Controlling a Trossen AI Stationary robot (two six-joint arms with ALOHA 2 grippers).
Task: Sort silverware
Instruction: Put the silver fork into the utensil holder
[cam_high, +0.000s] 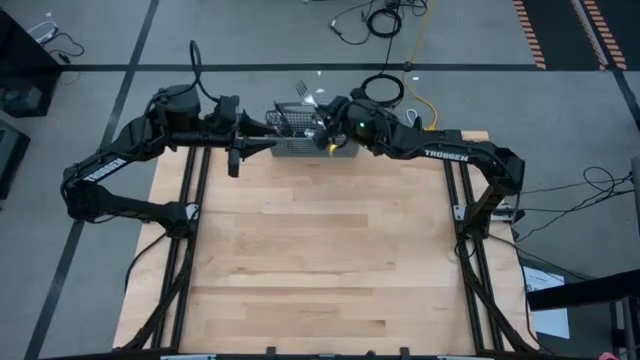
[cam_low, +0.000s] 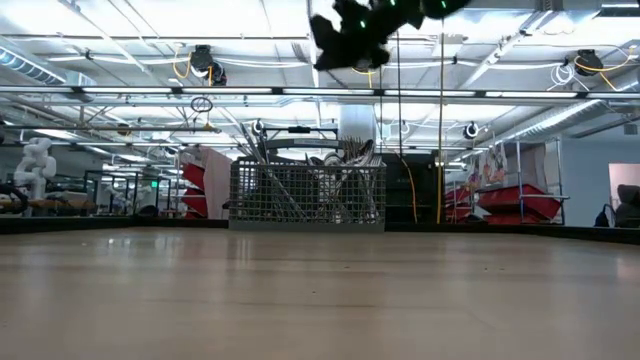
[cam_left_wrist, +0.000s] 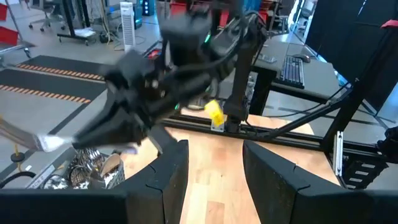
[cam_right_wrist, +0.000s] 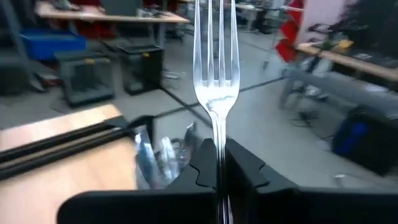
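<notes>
A grey wire-mesh basket (cam_high: 300, 138) stands at the middle of the table's far edge, and silverware (cam_low: 345, 160) sticks up out of it. My right gripper (cam_high: 322, 110) hovers over the basket's far right part, shut on one shiny fork (cam_right_wrist: 216, 74). The fork's tines (cam_high: 303, 90) reach out past the table's far edge. Left of the basket my left gripper (cam_left_wrist: 214, 180) hangs open, with only bare table between its fingers. It looks across at the right gripper. My right gripper pinches the fork's handle (cam_right_wrist: 219, 140), just behind the neck, between its two fingers. The rest of the handle runs on in view between them. The fork sticks straight out forward, in line with the fingers, tines away from the gripper. It is lifted clear above the basket, nearly level.
More silverware (cam_right_wrist: 165, 152) shows in the basket below the held fork. The wooden tabletop (cam_high: 320, 260) stretches from the basket to the near edge. Black frame rails (cam_high: 190, 200) run along the left and right sides.
</notes>
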